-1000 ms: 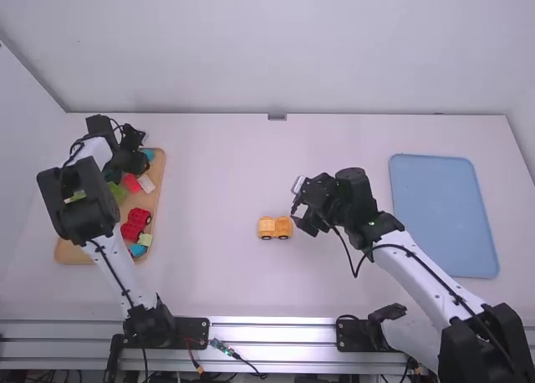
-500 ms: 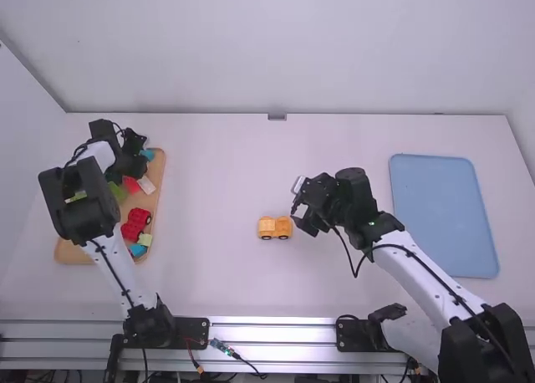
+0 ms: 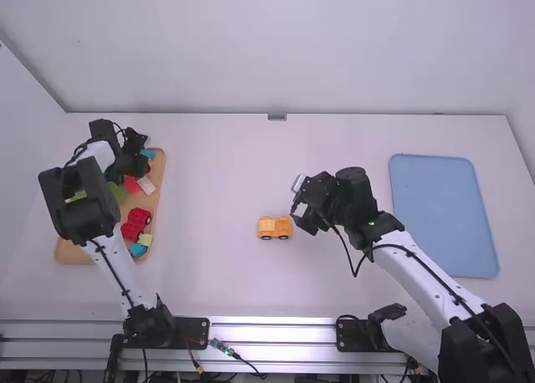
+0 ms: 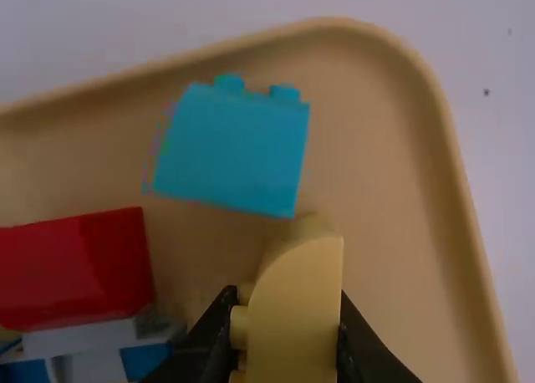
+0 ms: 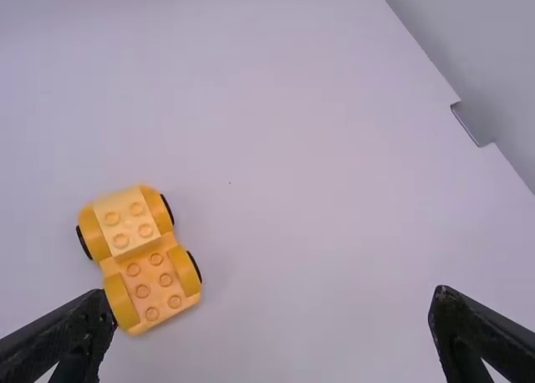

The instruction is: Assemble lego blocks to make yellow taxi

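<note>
At the far corner of the tray (image 4: 355,28), the left pincer (image 4: 284,316) grips a curved yellow block (image 4: 301,287) — likely taxi bodywork — while the wheeled yellow base (image 5: 140,262) sits mid-tabletop (image 3: 217,182), handy for the wide-spread right pincer (image 5: 272,303).

Beneath the left pincer (image 3: 135,162) lies a tray (image 3: 73,254), with a block (image 4: 297,316) between its fingers, another block (image 4: 234,153) just beside, and more blocks (image 3: 136,222) toward the arm's base. On the table (image 3: 217,165), the wheeled piece (image 3: 274,227) lies left of the right pincer (image 3: 304,216), a second tray (image 3: 443,216) well to its right.
</note>
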